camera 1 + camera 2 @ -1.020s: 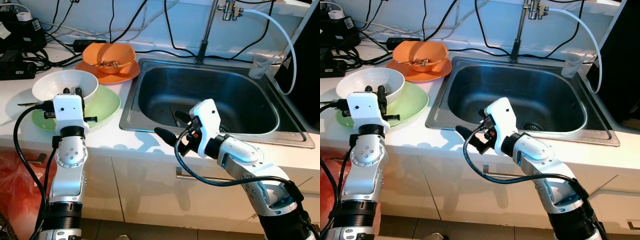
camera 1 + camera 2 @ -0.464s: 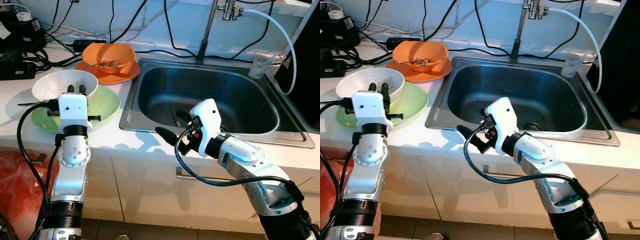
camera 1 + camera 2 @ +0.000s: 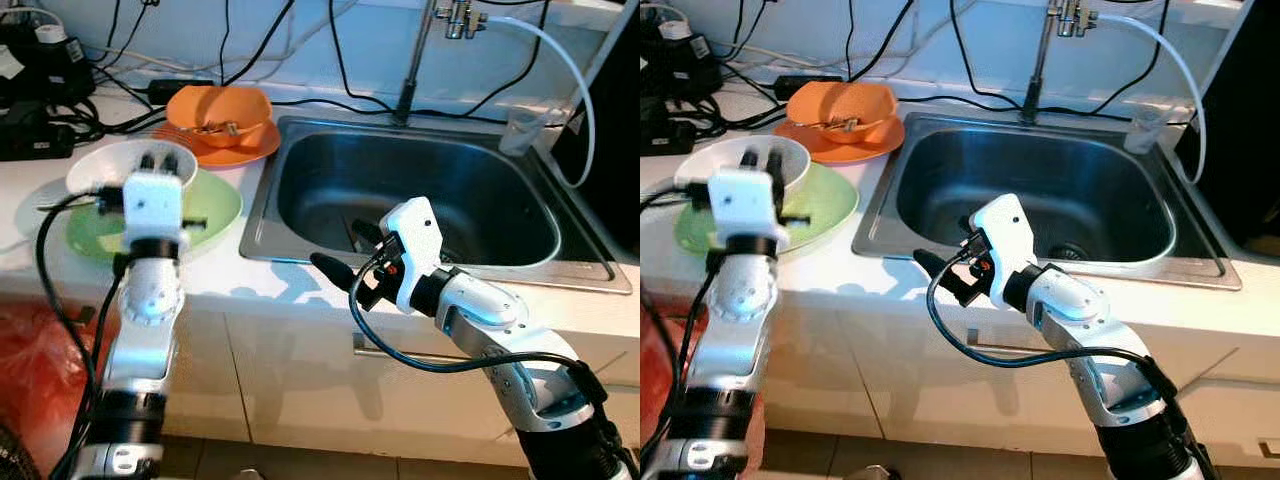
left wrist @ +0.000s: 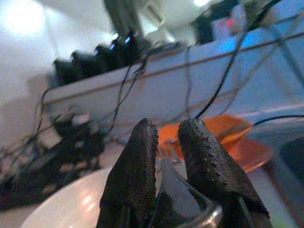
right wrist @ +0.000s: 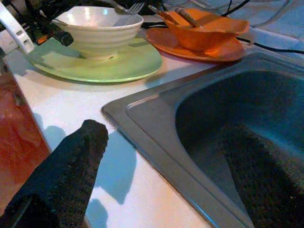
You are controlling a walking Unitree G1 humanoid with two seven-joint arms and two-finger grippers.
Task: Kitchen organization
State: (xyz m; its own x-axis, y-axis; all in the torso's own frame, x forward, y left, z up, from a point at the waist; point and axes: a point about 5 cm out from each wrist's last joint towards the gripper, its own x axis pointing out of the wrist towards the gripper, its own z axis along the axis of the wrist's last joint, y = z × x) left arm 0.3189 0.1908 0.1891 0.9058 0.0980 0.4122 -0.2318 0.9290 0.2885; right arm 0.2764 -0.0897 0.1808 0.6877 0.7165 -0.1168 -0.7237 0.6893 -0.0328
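Left wrist view shows you the two black fingers (image 4: 142, 166) of the left pincer (image 3: 158, 160) pressed close together, with a thin shiny thing pinched between them. It looks like the handle of the fork (image 5: 127, 10), but the picture is blurry, so you cannot be sure. Just under the fingers is the white bowl (image 3: 112, 166). The bowl sits on the green plate (image 3: 215, 208). Past the pincer, farther back on the counter (image 3: 250, 283), is the orange bowl (image 3: 225, 104) on its orange plate (image 3: 250, 146).

Your right pincer (image 3: 345, 260) is spread wide. One finger hangs over the counter edge and the other over the sink (image 3: 420, 200), which lies right in front of it. It holds nothing.

To do this step well, keep your squeeze firm so the fork does not slip. Lift straight up first, so the tip clears the bowl's rim and does not tip the bowl. Go slowly. Watch the cables behind the bowls. Keep your right pincer out of the way.
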